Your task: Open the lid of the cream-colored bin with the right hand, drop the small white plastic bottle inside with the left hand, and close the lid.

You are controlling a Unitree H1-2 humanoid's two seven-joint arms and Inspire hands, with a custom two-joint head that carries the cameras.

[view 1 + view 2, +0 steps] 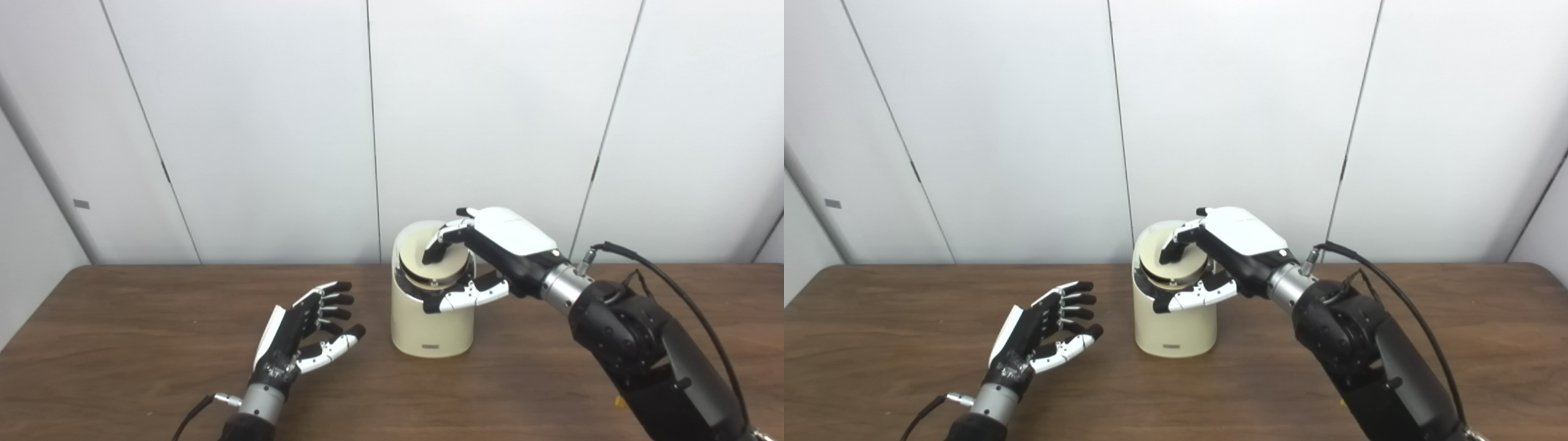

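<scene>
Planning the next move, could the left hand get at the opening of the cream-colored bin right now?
Probably not: the right hand rests on the round lid, covering the cream-colored bin.

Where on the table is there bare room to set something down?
Bare wood lies left of the open left hand, along the far edge behind it, and right of the cream-colored bin behind the right arm. It is crowded at the bin, where the right hand rests on the lid.

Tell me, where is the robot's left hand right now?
The left hand is open and empty above the table, left of the cream-colored bin, whose lid the right hand holds.
</scene>
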